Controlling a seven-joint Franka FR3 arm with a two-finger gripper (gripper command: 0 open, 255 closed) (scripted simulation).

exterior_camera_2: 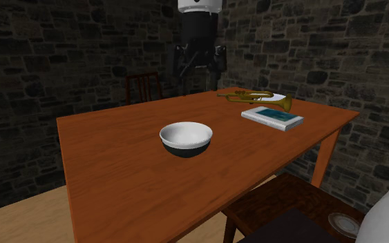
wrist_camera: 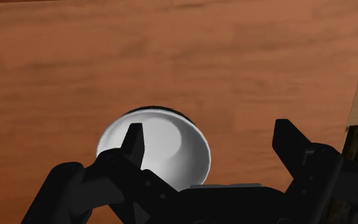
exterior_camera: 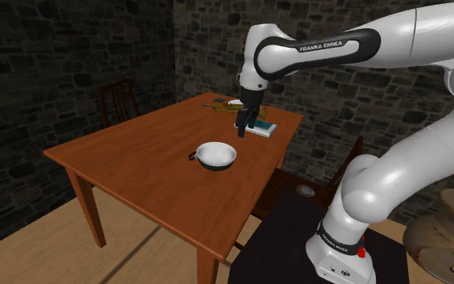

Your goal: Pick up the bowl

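A white bowl (exterior_camera: 216, 154) with a dark outside stands upright on the brown wooden table (exterior_camera: 136, 153), toward its near side. It also sits mid-table in the second exterior view, bowl (exterior_camera_2: 186, 137) on table (exterior_camera_2: 117, 166). My black gripper (exterior_camera: 245, 121) hangs above the table, behind the bowl and in front of a book. It is open and holds nothing. In the wrist view the bowl (wrist_camera: 165, 149) lies below and partly behind one finger (wrist_camera: 135, 143), and the gripper (wrist_camera: 212, 143) stands wide apart over the table (wrist_camera: 171, 57).
A teal and white book (exterior_camera_2: 273, 117) and a brass trumpet (exterior_camera_2: 258, 96) lie at the table's far corner. A wooden chair (exterior_camera: 118, 101) stands behind the table. A low dark piece of furniture (exterior_camera_2: 282, 207) with a small dish (exterior_camera_2: 343, 224) is beside my stand.
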